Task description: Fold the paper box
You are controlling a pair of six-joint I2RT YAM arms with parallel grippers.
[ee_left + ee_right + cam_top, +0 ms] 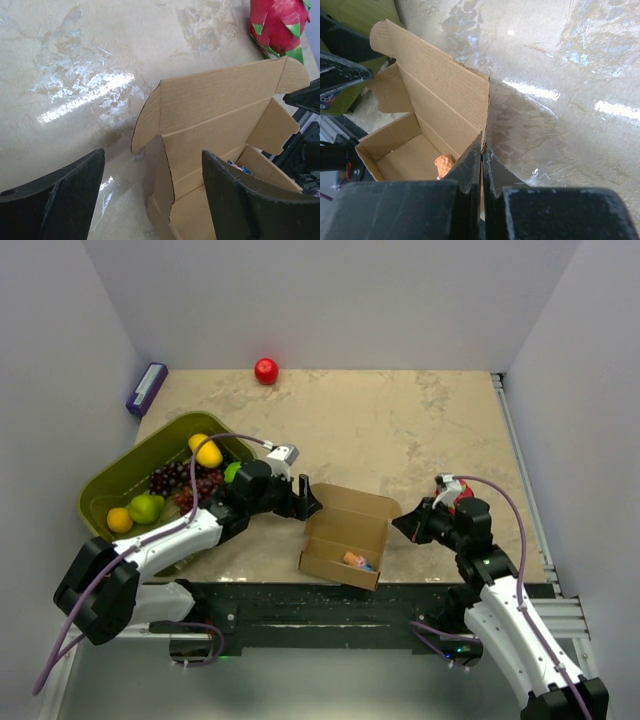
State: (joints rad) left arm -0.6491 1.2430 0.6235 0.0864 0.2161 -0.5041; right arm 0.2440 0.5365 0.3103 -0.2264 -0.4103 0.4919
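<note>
The paper box [345,530] is brown cardboard, standing open near the table's front edge with its lid [220,95] tilted up at the back. A small orange cone toy [444,162] lies inside it. My left gripper [308,502] is at the box's left end, open. In the left wrist view its fingers [55,200] stand wide on either side of the box's upright left side flap [167,185] without touching it. My right gripper [482,147] is at the box's right end [400,524], shut on the thin edge of the right side wall.
An olive-green basket [110,490] of toy fruit stands at the left, beside my left arm. A red ball [266,370] lies at the back wall and a purple block [147,387] at the back left. A red-and-green dragon fruit toy [280,22] lies beyond the box's right end.
</note>
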